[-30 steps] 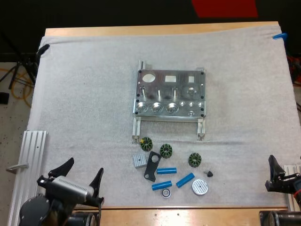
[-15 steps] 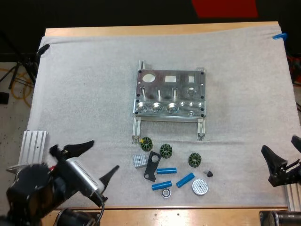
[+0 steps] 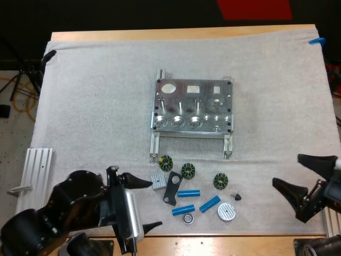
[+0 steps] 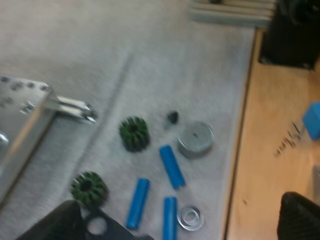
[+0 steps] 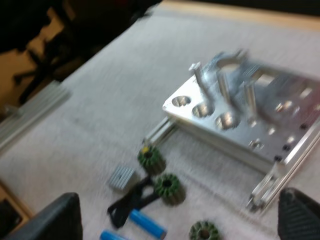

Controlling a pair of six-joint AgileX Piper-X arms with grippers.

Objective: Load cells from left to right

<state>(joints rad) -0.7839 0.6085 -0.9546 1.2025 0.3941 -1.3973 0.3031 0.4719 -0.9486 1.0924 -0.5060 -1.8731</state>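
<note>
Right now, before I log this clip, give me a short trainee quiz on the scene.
1. How many blue cylinders lie on the mat?
2. True or false: a blue cylinder already stands in the metal fixture.
3. The left claw is: A) open, holding nothing; B) shut on a cylinder; C) shut on the fixture.
Key: 1) three; 2) false, all lie loose on the mat; 3) A.
</note>
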